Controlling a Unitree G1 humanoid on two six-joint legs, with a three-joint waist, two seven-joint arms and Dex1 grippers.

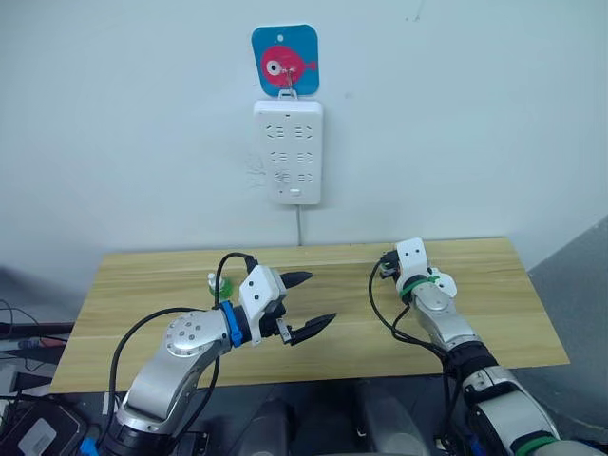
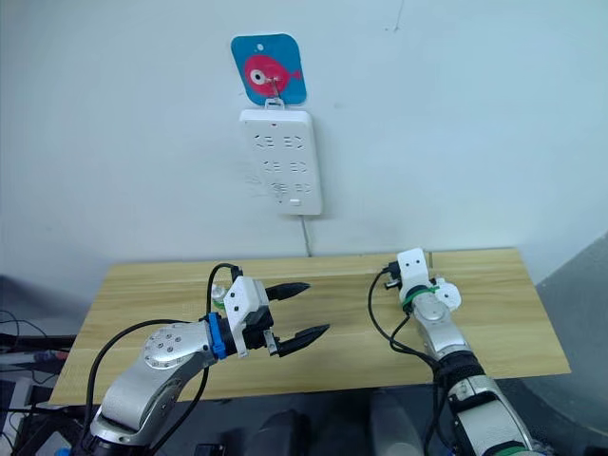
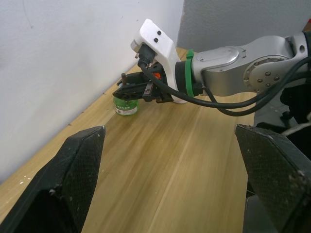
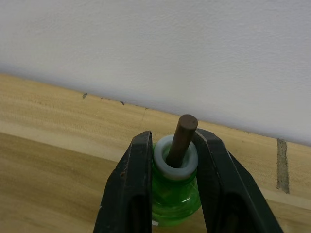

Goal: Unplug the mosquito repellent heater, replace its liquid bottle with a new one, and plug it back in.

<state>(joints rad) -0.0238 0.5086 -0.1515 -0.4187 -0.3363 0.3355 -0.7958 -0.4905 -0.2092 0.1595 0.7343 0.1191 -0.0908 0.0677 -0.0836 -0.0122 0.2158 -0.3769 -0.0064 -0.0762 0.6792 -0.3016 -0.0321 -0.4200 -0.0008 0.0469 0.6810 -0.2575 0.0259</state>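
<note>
My right gripper (image 4: 173, 138) is shut on the neck of a small green liquid bottle (image 4: 176, 191) with a white collar and a brown wick. That bottle (image 3: 126, 106) stands upright on the wooden table (image 1: 342, 332), close to the wall. A second green bottle (image 1: 219, 283) stands on the table behind my left arm. My left gripper (image 1: 320, 297) hangs open over the middle of the table, with nothing between its fingers. It faces the right gripper (image 3: 127, 90) from a good distance. The mosquito repellent heater is on the table, partly hidden by my right arm.
A long white power strip (image 1: 288, 152) hangs on the wall above the table's far edge, its cord running down behind the table. A blue sticker with a pink fish (image 1: 285, 59) holds its hook. Black cables loop from both wrists.
</note>
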